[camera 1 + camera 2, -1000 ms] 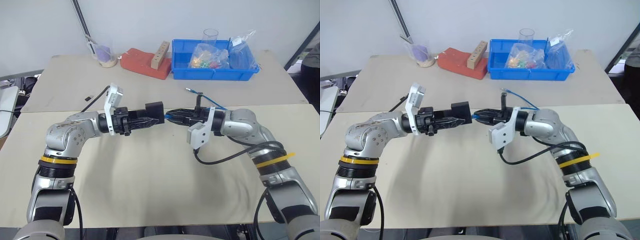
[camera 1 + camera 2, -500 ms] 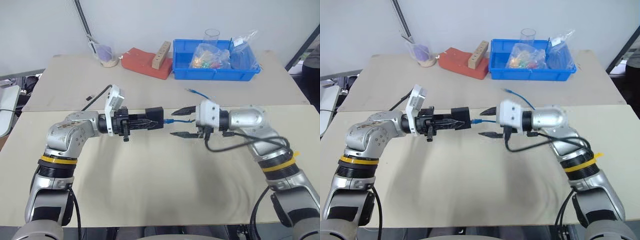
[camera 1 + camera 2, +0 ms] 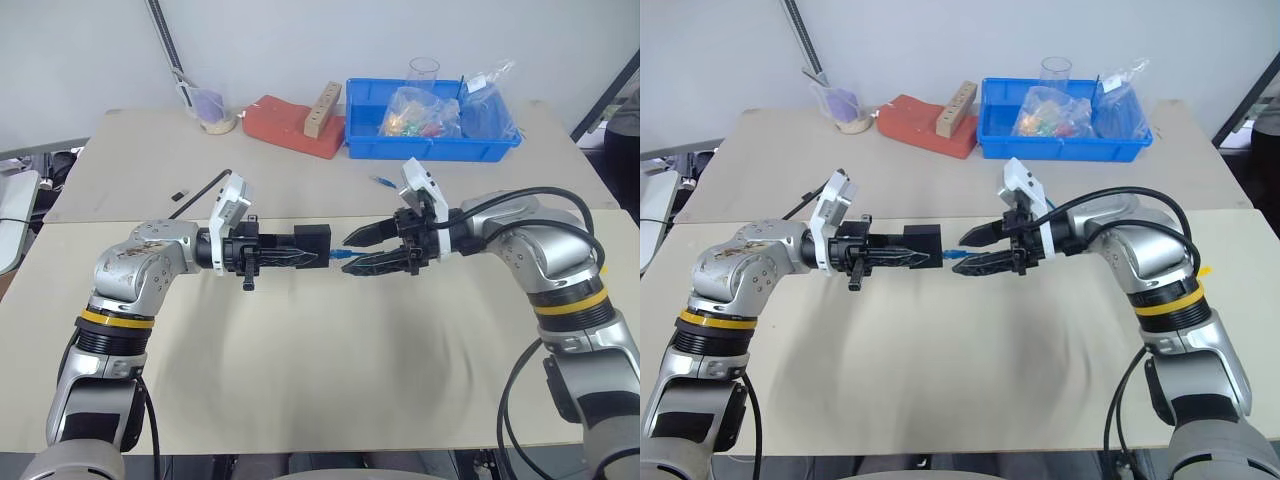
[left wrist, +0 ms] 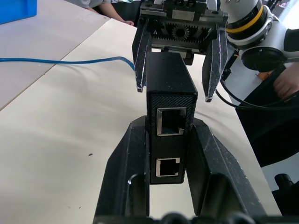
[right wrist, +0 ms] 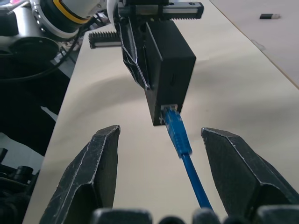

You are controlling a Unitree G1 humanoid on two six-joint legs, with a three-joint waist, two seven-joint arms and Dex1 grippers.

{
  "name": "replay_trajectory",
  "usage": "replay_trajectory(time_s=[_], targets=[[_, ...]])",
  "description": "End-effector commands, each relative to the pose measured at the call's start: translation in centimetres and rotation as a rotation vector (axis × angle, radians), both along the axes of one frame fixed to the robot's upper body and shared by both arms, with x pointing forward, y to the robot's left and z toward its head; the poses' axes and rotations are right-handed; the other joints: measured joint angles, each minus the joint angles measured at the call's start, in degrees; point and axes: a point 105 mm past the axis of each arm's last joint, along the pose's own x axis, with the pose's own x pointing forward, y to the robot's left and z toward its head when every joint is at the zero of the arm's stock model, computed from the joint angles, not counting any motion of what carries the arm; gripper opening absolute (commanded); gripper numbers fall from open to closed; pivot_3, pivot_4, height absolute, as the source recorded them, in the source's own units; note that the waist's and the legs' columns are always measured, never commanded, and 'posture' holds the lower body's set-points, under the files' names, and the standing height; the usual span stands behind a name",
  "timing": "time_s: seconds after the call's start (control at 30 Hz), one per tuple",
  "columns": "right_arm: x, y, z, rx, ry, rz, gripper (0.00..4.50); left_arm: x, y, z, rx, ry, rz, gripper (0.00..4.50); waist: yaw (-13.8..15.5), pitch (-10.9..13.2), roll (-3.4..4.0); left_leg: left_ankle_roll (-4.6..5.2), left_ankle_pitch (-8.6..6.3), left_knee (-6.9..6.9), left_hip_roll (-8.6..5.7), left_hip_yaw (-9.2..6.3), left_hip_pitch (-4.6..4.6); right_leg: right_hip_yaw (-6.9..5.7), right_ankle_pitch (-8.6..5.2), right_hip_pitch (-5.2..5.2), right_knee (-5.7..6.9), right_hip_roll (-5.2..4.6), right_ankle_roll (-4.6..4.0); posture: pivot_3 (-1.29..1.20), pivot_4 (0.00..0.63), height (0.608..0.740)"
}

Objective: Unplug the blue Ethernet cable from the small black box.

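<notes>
1. I'm at the regrasp step: the blue Ethernet cable is still plugged into the small black box, so the unplugging itself is not yet done.
2. My left gripper is clenched on the box, holding it in the air above the surface, roughly midway between the two arms. In the left wrist view the box sits squeezed between the two black fingers, two empty ports facing that camera.
3. My right gripper is released, its jaws spread apart on either side of the cable plug, touching nothing that I can see. The cable runs between them, straight into the box's end face.
4. The plug body is bright blue and short, seated flush in the port. I cannot tell which side its latch tab faces.
5. From there the thin blue cord trails back past the right gripper and lies in a loose curve on the surface toward the blue bin.
6. As I judge it, the next move calls for closing the right jaws on the plug itself, not the cord, pressing the latch, then drawing straight away from the box while the left hold stays firm.
7. Pulling on the cord alone would risk slipping or straining the connector.
</notes>
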Motion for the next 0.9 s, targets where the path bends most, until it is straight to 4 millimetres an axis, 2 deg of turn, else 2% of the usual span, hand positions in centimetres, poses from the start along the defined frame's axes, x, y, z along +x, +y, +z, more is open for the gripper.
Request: replay_trajectory(time_s=[0.03, 0.27, 0.37, 0.43, 0.47, 0.6, 0.9], targets=[[-0.25, 0.4, 1.11, 0.021, -0.02, 0.027, 3.1, -0.48, -0.15, 1.47, 0.004, -0.074, -0.031, 0.55, 0.0, 0.0, 0.0, 0.0, 0.0, 0.0, 0.0, 0.0, 0.0, 0.0, 0.0, 0.0, 0.0, 0.0, 0.0, 0.0, 0.15, 0.74], [-0.16, 0.87, 1.08, 0.024, -0.016, 0.038, 3.1, -0.55, -0.33, 1.45, 0.01, -0.079, -0.038, 0.55, 0.0, 0.0, 0.0, 0.0, 0.0, 0.0, 0.0, 0.0, 0.0, 0.0, 0.0, 0.0, 0.0, 0.0, 0.0, 0.0, 0.15, 0.74], [-0.11, 0.87, 1.08, 0.024, -0.014, 0.041, 2.37, -0.5, -0.35, 1.45, 0.012, -0.078, -0.04, 0.55, 0.0, 0.0, 0.0, 0.0, 0.0, 0.0, 0.0, 0.0, 0.0, 0.0, 0.0, 0.0, 0.0, 0.0, 0.0, 0.0, 0.15, 0.74], [-0.14, 0.91, 1.1, 0.026, -0.008, 0.044, 1.55, -0.49, -0.4, 1.45, 0.012, -0.078, -0.042, 0.55, 0.0, 0.0, 0.0, 0.0, 0.0, 0.0, 0.0, 0.0, 0.0, 0.0, 0.0, 0.0, 0.0, 0.0, 0.0, 0.0, 0.15, 0.74], [-0.16, 0.93, 1.11, 0.028, -0.005, 0.045, 1.34, -0.49, -0.42, 1.46, 0.011, -0.078, -0.043, 0.55, 0.0, 0.0, 0.0, 0.0, 0.0, 0.0, 0.0, 0.0, 0.0, 0.0, 0.0, 0.0, 0.0, 0.0, 0.0, 0.0, 0.15, 0.74], [-0.17, 0.92, 1.13, 0.026, -0.003, 0.05, 0.03, -0.55, -0.6, 1.56, 0.009, -0.08, -0.05, 0.55, 0.0, 0.0, 0.0, 0.0, 0.0, 0.0, 0.0, 0.0, 0.0, 0.0, 0.0, -0.01, 0.0, 0.0, 0.0, 0.0, 0.15, 0.74], [-0.39, 0.81, 0.87, 0.01, -0.002, 0.069, 0.03, -0.52, -0.68, 1.79, 0.001, -0.083, -0.051, 0.55, 0.0, 0.0, 0.0, 0.0, 0.0, 0.0, 0.0, 0.0, 0.0, 0.0, 0.0, -0.01, 0.0, 0.0, 0.0, 0.0, 0.15, 0.74]])
